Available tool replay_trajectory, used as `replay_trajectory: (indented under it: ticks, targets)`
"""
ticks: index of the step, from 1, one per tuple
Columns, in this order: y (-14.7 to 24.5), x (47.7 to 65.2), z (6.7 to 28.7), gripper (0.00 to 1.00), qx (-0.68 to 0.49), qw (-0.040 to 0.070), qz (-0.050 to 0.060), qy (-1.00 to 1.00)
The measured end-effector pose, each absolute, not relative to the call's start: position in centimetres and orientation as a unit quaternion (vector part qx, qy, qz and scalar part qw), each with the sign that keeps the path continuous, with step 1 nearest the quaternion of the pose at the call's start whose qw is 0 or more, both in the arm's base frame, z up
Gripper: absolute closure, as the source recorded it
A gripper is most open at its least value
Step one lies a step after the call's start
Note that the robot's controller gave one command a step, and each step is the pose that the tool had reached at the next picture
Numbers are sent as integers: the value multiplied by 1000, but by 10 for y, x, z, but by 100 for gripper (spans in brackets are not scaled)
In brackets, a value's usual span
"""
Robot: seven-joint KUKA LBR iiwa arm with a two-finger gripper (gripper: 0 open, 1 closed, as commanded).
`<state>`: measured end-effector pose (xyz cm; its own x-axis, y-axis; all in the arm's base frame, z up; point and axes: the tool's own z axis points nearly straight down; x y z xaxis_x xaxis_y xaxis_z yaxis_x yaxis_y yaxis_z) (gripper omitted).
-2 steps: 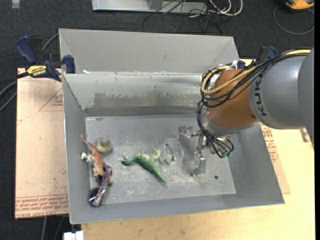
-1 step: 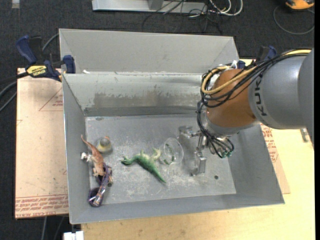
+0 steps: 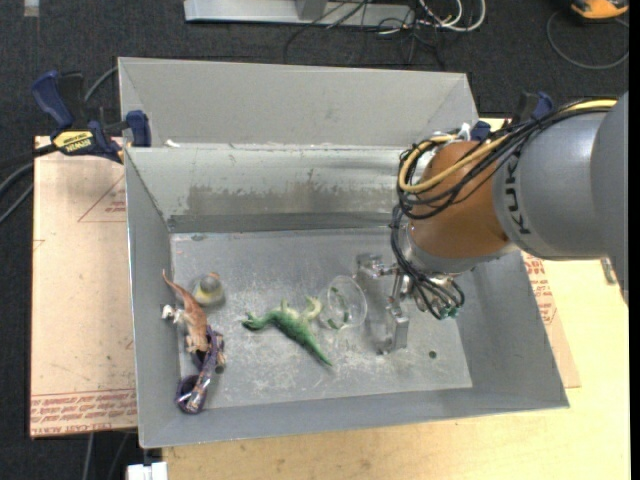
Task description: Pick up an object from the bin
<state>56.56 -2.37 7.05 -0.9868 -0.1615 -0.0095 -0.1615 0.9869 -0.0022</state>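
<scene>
Clear cup [image 3: 342,304], see-through and rounded, seen mid-floor of grey metal bin [image 3: 300,183], metal gripper [image 3: 388,318] set just right of it, whether spread or closed cannot be told, green toy dinosaur [image 3: 290,325] just left

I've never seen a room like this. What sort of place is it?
Probably a robot lab: a big robot arm reaches into a metal bin of small toys, like a green dinosaur, and cables lie on the floor.

Grey metal bin [image 3: 300,253], green toy dinosaur [image 3: 291,324] mid-floor, clear piece [image 3: 345,304] beside it, orange lizard [image 3: 192,316], purple toy [image 3: 199,380] leftward
</scene>
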Motion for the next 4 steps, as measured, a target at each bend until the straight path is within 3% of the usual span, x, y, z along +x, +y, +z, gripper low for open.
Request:
replay_trajectory:
  ticks: [1, 2, 3, 4]
  targets:
    - [-12, 593, 107, 0, -69, 5, 2, 998]
    - [37, 599, 75, 0, -34, 6, 0, 999]
    - [88, 555, 70, 0, -92, 4, 4, 996]
    - [95, 550, 70, 0, -90, 6, 1, 996]
